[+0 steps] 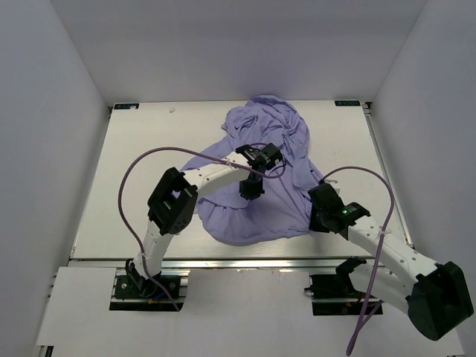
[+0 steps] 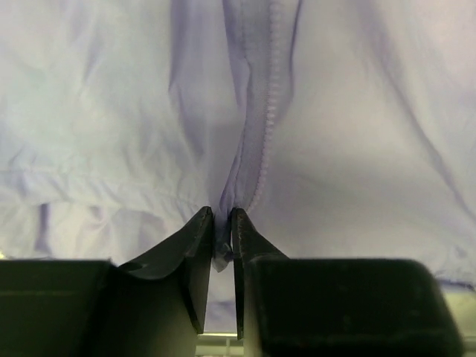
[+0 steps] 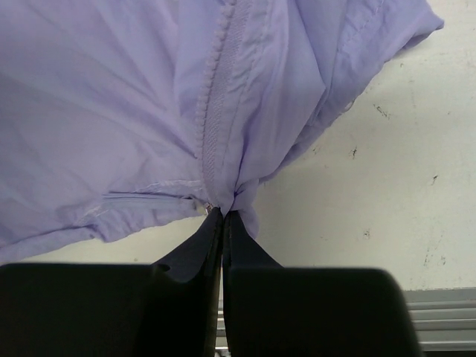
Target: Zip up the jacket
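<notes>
Jacket lay crumpled; left gripper was closing on its zipper mid-garment, right gripper pinched the hem at four o'clock.

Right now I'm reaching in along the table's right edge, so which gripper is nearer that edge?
Right. The right gripper pinches the jacket at its near right corner, close to the table's right edge; the left gripper is closing mid-jacket, well to the left.
</notes>
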Robot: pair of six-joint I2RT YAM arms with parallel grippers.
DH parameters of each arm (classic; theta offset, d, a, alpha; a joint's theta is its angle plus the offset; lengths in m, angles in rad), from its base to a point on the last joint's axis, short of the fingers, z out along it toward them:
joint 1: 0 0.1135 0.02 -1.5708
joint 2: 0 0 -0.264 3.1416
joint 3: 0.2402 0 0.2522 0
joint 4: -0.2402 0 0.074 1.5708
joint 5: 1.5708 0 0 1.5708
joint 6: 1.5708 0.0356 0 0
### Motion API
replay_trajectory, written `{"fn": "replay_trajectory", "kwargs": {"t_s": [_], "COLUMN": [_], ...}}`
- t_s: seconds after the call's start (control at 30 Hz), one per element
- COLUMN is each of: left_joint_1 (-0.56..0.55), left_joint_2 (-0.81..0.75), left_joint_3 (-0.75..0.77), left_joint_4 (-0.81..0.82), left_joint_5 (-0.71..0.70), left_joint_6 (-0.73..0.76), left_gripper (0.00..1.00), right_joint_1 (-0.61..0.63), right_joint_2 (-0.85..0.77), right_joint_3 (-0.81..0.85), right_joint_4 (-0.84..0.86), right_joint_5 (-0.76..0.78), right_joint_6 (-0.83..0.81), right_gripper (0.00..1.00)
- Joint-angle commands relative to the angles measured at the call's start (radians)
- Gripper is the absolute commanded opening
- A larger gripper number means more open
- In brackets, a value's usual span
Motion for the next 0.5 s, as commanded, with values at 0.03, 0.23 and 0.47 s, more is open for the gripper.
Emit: {"fn": "replay_trajectory", "kwargs": {"t_s": [0.03, 0.23, 0.47], "left_joint_1": [0.016, 0.02, 0.022], "left_joint_2": [-0.123, -0.182, -0.393], "left_joint_3": [-0.054, -0.134, -0.362], "left_joint_4": [0.016, 0.113, 0.445], "left_joint_5": [-0.024, 0.037, 0.197], "left_joint_6": [0.007, 0.05, 0.132], "left_gripper": [0.25, 0.0, 0.0], "right_joint_1": [-0.018, -0.023, -0.023], "right_joint_2": [0.042, 0.033, -0.129], "right_joint_3": [-0.022, -0.018, -0.033], "right_joint_4": [0.049, 0.089, 0.393], "right_joint_5": [0.001, -0.051, -0.356], "right_joint_6": [0.009, -0.044, -0.138], "right_gripper": [0.0, 0.0, 0.0]}}
